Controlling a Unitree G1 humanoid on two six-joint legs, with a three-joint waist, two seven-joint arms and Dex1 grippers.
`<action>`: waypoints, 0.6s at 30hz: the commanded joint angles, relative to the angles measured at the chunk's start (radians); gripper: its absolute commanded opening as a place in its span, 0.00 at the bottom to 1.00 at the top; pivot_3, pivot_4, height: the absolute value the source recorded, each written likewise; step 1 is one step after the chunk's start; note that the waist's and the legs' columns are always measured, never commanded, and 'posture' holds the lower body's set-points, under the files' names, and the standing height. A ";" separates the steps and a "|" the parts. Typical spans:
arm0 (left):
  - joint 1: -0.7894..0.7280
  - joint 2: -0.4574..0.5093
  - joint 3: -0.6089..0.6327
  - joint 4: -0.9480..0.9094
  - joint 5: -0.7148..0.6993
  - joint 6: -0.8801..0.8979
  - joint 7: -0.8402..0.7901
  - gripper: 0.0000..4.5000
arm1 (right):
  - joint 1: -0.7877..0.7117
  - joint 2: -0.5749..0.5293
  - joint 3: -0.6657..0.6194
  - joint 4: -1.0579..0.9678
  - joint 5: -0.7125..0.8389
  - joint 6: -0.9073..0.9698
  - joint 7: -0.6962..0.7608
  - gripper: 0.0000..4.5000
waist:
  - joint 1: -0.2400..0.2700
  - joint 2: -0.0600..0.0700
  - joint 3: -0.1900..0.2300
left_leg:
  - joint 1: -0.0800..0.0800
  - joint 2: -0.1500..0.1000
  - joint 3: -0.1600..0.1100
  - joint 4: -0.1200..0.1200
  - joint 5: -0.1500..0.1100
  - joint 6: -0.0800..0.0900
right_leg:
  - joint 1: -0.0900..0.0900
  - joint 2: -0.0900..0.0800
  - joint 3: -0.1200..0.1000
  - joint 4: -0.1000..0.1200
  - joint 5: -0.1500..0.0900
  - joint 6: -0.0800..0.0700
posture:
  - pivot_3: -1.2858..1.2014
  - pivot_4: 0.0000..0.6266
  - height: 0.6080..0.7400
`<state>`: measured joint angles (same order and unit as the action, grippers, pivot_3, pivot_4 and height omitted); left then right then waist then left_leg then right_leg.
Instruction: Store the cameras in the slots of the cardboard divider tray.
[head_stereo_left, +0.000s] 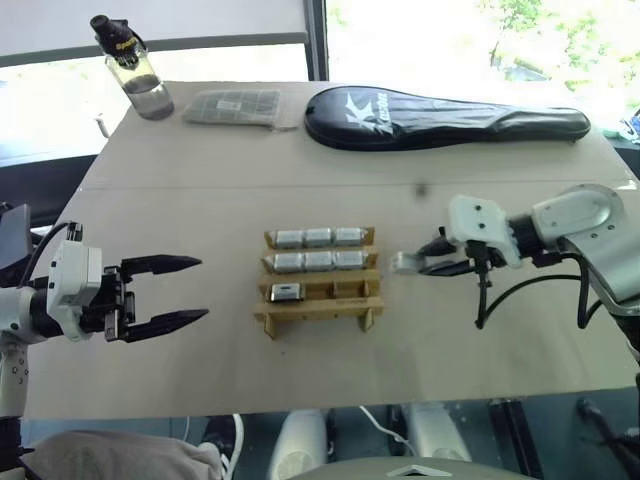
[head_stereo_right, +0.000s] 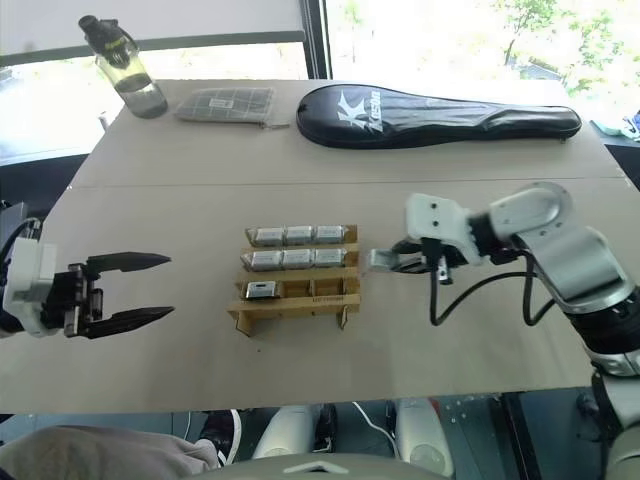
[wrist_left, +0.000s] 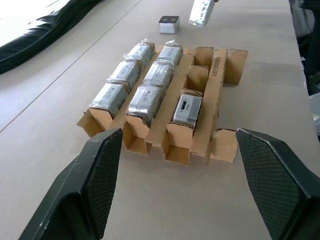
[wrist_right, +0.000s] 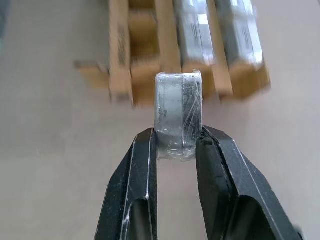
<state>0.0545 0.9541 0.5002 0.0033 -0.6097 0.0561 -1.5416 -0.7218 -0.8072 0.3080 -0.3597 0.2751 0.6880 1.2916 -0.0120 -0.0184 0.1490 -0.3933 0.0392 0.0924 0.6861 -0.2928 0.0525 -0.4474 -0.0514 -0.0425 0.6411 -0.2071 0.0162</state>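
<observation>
A pale tabletop (head_stereo_left: 150, 390) is stretching out in front of me under bright windows, with a water bottle (head_stereo_left: 137, 70), a flat grey packet (head_stereo_left: 232, 107) and a long black racket case (head_stereo_left: 440, 118) lying along its far edge. The cardboard tray (head_stereo_left: 318, 312) is sitting in the middle, well clear of that clutter, so I am judging it was set there for both arms to reach.

Its far and middle rows are each holding three cameras (head_stereo_left: 318, 238); the near row is holding one at its left end, leaving two slots free. My right end effector (head_stereo_left: 425, 264) is pinching an eighth camera (wrist_right: 178, 112) just right of the tray, above the tabletop, gripping it by its narrow sides so the bottom stays free to drop into a slot, I reckon. My left end effector (head_stereo_left: 165, 292) is hanging wide and empty, well to the left of the tray, probably waiting out of the way.

The left wrist view is revealing a ninth camera (wrist_left: 169, 24) lying on the tabletop just beyond the tray's right end. The right wrist view is showing the clear wrap around the gripped camera.
</observation>
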 joint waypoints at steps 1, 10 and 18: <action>-0.021 0.015 0.002 0.005 0.003 -0.015 -0.004 0.83 | -0.123 0.084 0.049 -0.026 0.026 0.115 -0.039 0.13 | 0.000 0.000 0.000 | 0.000 0.000 0.000 0.000 0.000 0.000 | 0.000 0.000 0.000 0.000 0.000 0.000 | 0.52 0.24 1.00; -0.032 0.000 -0.018 0.010 0.012 -0.032 0.000 0.83 | -0.278 0.337 0.220 0.043 0.049 0.305 -0.132 0.13 | 0.003 0.000 0.000 | -0.003 -0.002 -0.003 0.000 0.000 0.000 | -0.001 -0.002 -0.003 0.001 0.000 0.000 | 0.52 0.24 1.00; 0.000 -0.014 -0.009 -0.013 0.007 -0.037 0.016 0.83 | -0.293 0.352 0.320 0.121 0.001 0.265 -0.144 0.13 | -0.002 -0.001 -0.001 | -0.003 -0.002 -0.003 0.001 0.000 0.000 | -0.001 -0.002 -0.004 0.001 0.000 0.000 | 0.52 0.24 1.00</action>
<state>0.0503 0.9380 0.4671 0.0151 -0.5915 0.0342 -1.5306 -0.9820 -0.4631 0.6237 -0.2395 0.2871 0.9716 1.1498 -0.0141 -0.0192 0.1484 -0.3959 0.0375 0.0888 0.6865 -0.2928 0.0525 -0.4481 -0.0529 -0.0465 0.6427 -0.2067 0.0161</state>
